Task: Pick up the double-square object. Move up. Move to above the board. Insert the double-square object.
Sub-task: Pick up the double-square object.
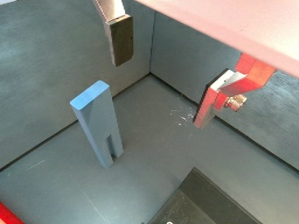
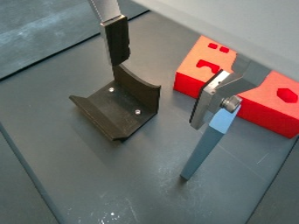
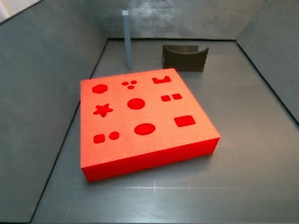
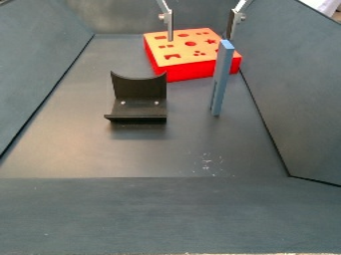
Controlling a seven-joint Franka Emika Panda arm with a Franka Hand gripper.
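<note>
The double-square object is a slender pale blue bar standing upright on the dark floor, seen in both wrist views (image 1: 96, 122) (image 2: 208, 140) and both side views (image 3: 128, 39) (image 4: 221, 77). The red board (image 3: 146, 118) (image 4: 193, 50) (image 2: 251, 92) lies flat next to it, with its shaped holes facing up. My gripper (image 4: 202, 12) hangs near the top of the bar and high above the board's edge. In both wrist views the gripper (image 1: 163, 87) (image 2: 159, 92) is open with nothing between its fingers (image 1: 121, 39). The bar stands below and close beside one finger (image 2: 211, 101), untouched.
The dark fixture (image 2: 117, 109) (image 4: 136, 98) (image 3: 184, 55) stands on the floor beside the bar and the board. Grey walls (image 4: 273, 90) enclose the floor on all sides. One corner (image 1: 149, 74) is close behind the bar.
</note>
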